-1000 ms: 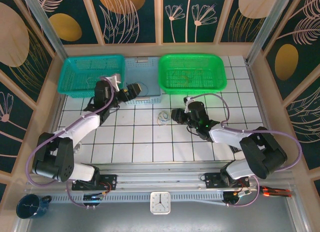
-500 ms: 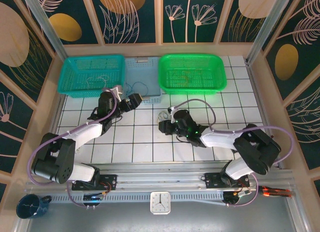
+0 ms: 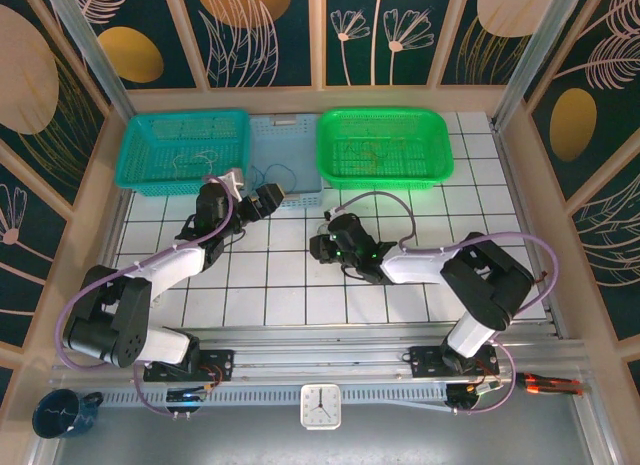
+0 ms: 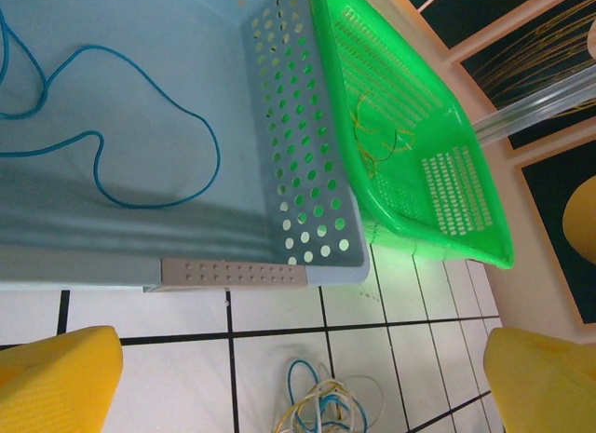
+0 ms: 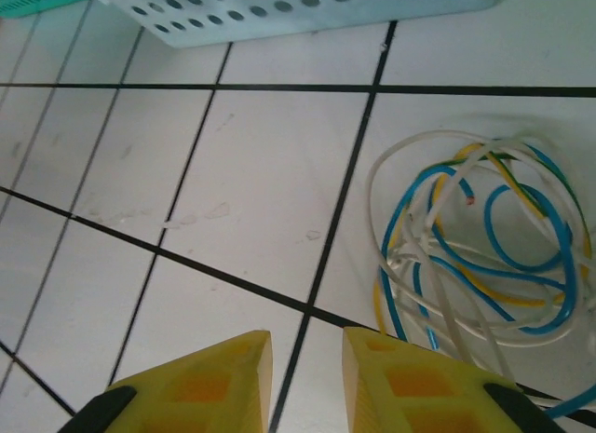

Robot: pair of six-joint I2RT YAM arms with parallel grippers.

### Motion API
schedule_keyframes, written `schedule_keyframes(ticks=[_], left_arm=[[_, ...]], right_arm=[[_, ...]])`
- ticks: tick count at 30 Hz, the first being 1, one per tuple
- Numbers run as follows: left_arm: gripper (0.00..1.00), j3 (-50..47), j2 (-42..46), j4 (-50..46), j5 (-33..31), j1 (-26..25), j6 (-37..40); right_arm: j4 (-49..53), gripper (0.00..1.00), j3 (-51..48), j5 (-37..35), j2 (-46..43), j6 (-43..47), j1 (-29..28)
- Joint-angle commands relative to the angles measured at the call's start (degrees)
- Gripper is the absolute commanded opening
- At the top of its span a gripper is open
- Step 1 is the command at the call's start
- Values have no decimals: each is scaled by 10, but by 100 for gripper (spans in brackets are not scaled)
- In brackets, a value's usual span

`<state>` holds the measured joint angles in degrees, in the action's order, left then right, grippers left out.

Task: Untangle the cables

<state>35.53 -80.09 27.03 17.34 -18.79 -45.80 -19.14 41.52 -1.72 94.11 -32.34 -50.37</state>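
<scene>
Yellow, blue and whitish wire, one small tangle (image 5: 475, 256): the cables lie looped together on the white-tiled bench (image 5: 214, 172), at the right of the right wrist frame, just below the perforated pale-blue basket (image 4: 307, 200).

Right end effector (image 5: 307, 349): low at the bottom of that frame, fingers narrowly parted with bare tile between them, gripping nothing. It sits just beside the tangle, not over it, so you likely need to shift toward the loops before closing on a strand.

Left end effector (image 4: 303, 349): spread wide and empty, by the pale-blue basket's near wall, with the tangle at the lower centre of its frame. It is holding still above the bench, clear of the tangle.

Sorted stock: one blue cable (image 4: 140, 163) lies loose in the pale-blue basket, and yellowish strands (image 4: 372, 140) lie in the green basket (image 4: 438, 200).

Obstructions: the basket wall stands near the tangle, and the strands cross one another, so one pull may drag the whole knot.
</scene>
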Motion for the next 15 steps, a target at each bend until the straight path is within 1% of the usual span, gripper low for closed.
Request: schedule_keyframes(ticks=[1,6,15], left_arm=[[99,4,-5,29,0,-2,-10],[99,3,-8,36,4,-2,-13],[99,0,-6,40,5,-2,-17]], right_arm=[[20,30,13,-27,15,-6,-5],[20,33,14,-30,30,-6,-5],[17,33,10,-26,41,-9,-5]])
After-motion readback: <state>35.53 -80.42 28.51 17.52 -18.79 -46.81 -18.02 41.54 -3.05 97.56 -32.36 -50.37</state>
